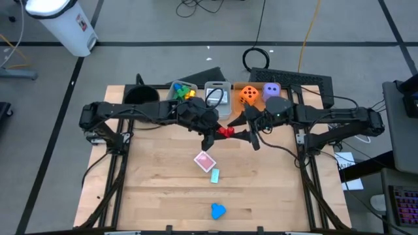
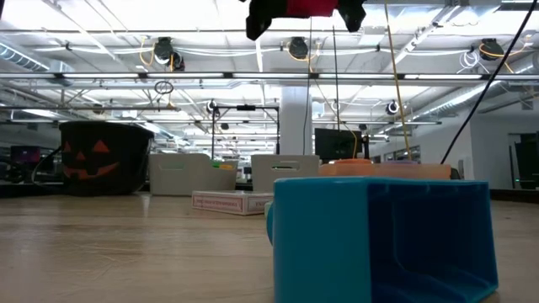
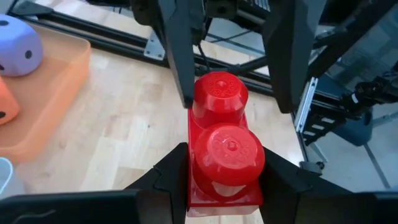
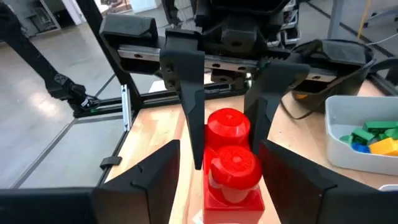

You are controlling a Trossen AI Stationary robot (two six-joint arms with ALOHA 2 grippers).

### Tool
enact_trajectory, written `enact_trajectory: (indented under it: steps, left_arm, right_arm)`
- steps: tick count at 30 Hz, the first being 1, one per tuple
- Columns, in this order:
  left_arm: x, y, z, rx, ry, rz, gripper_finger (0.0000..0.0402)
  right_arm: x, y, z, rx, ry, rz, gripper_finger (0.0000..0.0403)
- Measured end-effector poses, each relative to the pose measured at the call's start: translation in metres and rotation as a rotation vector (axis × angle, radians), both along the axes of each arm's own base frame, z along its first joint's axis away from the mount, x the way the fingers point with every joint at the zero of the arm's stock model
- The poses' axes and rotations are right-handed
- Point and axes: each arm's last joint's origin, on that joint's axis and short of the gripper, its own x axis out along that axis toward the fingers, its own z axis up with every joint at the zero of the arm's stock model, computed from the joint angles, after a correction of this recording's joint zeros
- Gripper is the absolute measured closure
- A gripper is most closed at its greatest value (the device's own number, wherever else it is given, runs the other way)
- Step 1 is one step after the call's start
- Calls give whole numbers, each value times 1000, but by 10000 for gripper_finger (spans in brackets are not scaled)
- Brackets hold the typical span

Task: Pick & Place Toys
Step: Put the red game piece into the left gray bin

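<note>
Midair above the wooden table (image 1: 157, 189), the left gripper (image 3: 217, 180) pinched a glossy red two-stud plastic block (image 3: 225, 155), while the right gripper (image 4: 216, 168) flanked it, fingers apart, not touching.

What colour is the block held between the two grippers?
Red. The two-stud block shows best in the left wrist view.

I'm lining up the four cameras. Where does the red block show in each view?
High: red block at table centre, between the two tools.
Low: at the top edge, held aloft.
Left wrist: lower centre, between the near fingers.
Right wrist: lower centre.
Shared landmark: the orange tray, also in the left wrist view.
</note>
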Motion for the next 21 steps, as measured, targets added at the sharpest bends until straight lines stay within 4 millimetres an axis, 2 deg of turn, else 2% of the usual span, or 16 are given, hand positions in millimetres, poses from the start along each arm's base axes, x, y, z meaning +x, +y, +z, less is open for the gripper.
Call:
enact_trajectory:
  steps: [10, 18, 21]
  left_arm:
    - [-10, 27, 18, 11, 74, 53, 261]
    - [-36, 59, 42, 26, 160, 155, 261]
    - [-54, 71, 48, 52, 201, 246, 261]
  right_arm:
    - [-28, -20, 12, 1, 4, -95, 180]
    - [-47, -28, 18, 1, 10, -150, 181]
    - [-50, -29, 17, 4, 30, -158, 182]
